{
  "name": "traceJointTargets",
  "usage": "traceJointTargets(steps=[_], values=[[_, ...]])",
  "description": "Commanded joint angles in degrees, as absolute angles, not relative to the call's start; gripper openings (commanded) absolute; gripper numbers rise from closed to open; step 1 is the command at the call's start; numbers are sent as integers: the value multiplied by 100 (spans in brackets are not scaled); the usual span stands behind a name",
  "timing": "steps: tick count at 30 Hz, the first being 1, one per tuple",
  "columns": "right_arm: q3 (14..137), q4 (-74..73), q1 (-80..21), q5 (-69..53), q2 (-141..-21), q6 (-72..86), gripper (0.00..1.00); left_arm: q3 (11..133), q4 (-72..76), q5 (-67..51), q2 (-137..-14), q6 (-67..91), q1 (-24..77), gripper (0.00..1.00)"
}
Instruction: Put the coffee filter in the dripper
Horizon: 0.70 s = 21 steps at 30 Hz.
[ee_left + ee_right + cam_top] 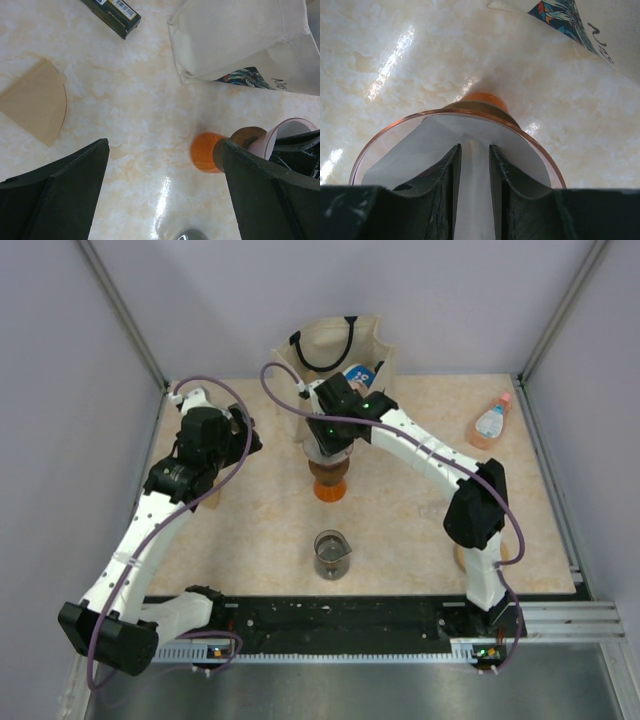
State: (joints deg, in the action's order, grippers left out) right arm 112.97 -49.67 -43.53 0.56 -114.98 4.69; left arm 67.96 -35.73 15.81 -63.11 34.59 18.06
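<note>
The dripper [385, 135], a translucent pinkish cone, stands on an orange-footed stand [330, 486] in the middle of the table. It also shows in the left wrist view [287, 131]. The white coffee filter [420, 150] lies spread inside the cone. My right gripper [473, 147] reaches down into the dripper, its jaws nearly together with a fold of the filter between them. From above, the right gripper [335, 435] hides most of the dripper. My left gripper [162, 145] is wide open and empty, hovering above the table left of the stand.
A cream tote bag [335, 345] stands behind the dripper. A glass beaker [331, 553] sits in front of it. A pink bottle [490, 422] lies at the right. A tan fan-shaped paper [35, 102] and a dark box [112, 15] lie at the left.
</note>
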Motion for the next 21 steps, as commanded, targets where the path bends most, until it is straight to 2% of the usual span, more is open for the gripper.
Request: traceJointTargets(steps=[1, 9, 18, 21], values=[[11820, -5027, -4412, 105, -11531, 475, 29, 6873, -3445, 1644, -6161, 3437, 1775, 99], [12287, -5080, -4430, 316, -11286, 439, 34, 6891, -3472, 1626, -6100, 3437, 1775, 99], [12261, -5080, -4438, 545, -10855, 457, 36, 6882, -3524, 1582, -5968, 3454, 1767, 99], [12261, -5054, -4430, 711, -10662, 457, 43, 6873, -3559, 1626, -5889, 3480, 1767, 99]])
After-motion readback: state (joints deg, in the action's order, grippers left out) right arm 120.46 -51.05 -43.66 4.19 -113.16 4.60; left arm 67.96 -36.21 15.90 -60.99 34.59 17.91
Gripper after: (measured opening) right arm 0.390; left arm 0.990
